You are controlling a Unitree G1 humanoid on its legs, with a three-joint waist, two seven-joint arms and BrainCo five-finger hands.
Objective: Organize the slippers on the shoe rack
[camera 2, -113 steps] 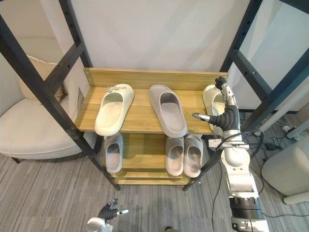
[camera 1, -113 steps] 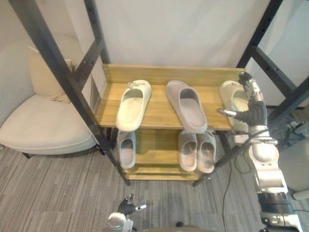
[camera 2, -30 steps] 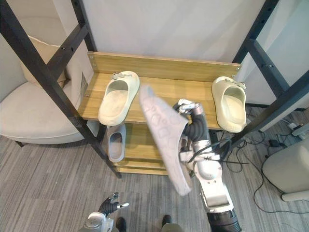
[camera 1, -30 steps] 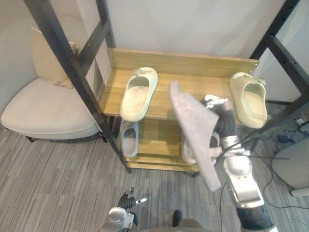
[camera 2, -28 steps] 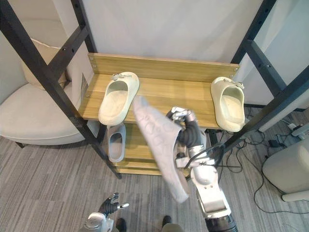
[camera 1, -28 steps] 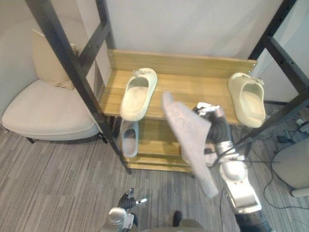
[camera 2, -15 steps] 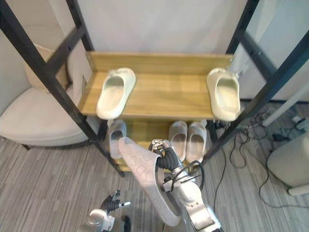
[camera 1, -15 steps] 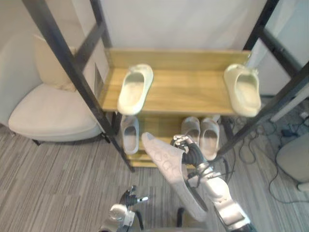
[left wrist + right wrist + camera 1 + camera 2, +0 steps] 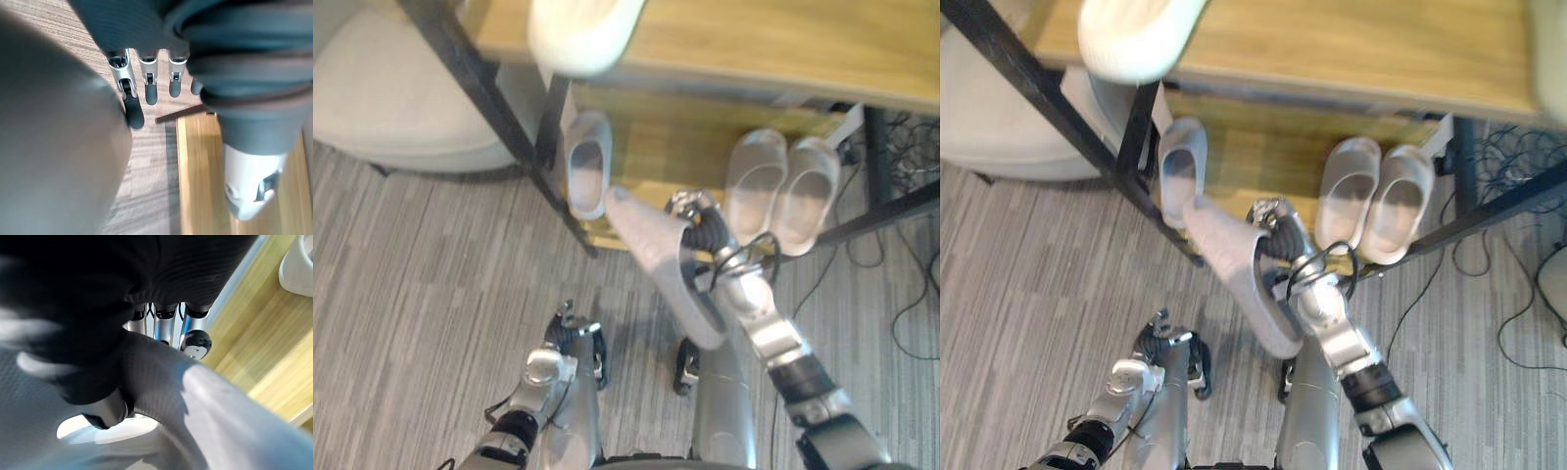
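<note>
held thing: grey slipper, off the shoe rack, in the air out in front of its lower shelf.
right hand: we read it in the right wrist view as clamped on the slipper. Fingers are curled over the strap and the thumb is tucked inside the foot opening.
left hand: low and nearer the robot than the lone grey slipper. Its fingers are straight and it carries nothing.
landmark: the lone grey slipper lies on the lower shelf with its long axis running front to back.
key relation: the held slipper's far end sits just in front of the lone slipper's near end. We can't tell if they touch.
long axis: diagonal, running from that near end back towards the robot and to the robot's right, so not parallel to the lone slipper.
free slot: bare wood to the robot's right of the lone slipper, between it and the grey pair.
nearer arm: the right, which already has the load.
next move, our guess: swing the held slipper parallel to the lone one, then push it into that slot as its mate.
risk: the far end clips the lone slipper on the way in.
</note>
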